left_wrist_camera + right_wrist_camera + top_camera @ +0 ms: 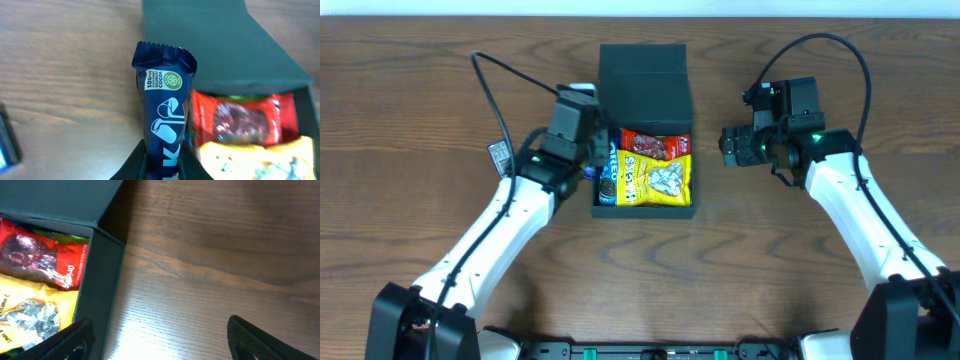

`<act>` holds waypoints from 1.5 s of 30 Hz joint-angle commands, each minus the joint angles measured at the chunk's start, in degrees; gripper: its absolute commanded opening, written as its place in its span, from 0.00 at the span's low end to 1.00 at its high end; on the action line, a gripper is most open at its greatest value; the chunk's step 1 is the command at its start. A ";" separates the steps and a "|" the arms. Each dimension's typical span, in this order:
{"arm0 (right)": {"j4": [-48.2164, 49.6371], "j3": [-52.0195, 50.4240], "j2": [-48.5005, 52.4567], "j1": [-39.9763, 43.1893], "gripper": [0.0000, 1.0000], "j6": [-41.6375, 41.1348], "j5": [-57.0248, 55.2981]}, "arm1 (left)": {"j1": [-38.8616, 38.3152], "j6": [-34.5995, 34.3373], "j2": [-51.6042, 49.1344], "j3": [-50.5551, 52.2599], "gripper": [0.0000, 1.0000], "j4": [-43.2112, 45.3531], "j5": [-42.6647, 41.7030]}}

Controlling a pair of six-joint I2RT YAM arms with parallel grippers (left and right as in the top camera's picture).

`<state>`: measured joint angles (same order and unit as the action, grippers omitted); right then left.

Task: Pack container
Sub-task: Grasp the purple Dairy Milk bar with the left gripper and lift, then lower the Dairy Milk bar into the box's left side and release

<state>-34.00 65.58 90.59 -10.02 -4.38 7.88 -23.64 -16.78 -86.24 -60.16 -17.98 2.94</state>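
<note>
The dark teal container (644,211) stands mid-table with its flap lid (645,85) open toward the back. Inside lie a red packet (655,146) and a yellow packet (657,180). My left gripper (600,152) is at the box's left edge, shut on a dark blue snack packet (167,115) that stands upright between the fingers (162,169), beside the red packet (240,120). The blue packet also shows in the overhead view (607,180). My right gripper (728,146) is open and empty just right of the box, over bare wood (165,345). The box wall (100,280) is at its left finger.
A small dark packet (500,156) lies on the wood table left of my left arm; its edge shows in the left wrist view (6,142). The left arm's cable arcs over the table behind it.
</note>
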 commanded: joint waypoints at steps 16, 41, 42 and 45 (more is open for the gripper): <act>-0.07 1.11 -1.25 0.46 0.87 -0.96 -0.11 | -1.20 -4.68 0.20 -0.76 0.57 -0.72 2.73; 1.68 1.11 -1.22 0.46 0.91 -0.96 -0.13 | 23.67 -3.80 -4.15 -0.70 0.68 -5.09 9.29; 1.92 1.11 -1.22 0.46 0.91 -0.96 -0.13 | 23.67 -3.80 -5.88 -0.70 0.68 -4.57 9.29; 2.12 1.11 -1.22 0.46 0.92 -0.96 -0.13 | 23.67 -3.80 -10.38 -0.70 0.67 -3.15 9.35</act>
<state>-32.05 65.60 90.59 -10.02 -4.58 7.90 -0.10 -20.97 -92.58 -60.16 -21.63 11.20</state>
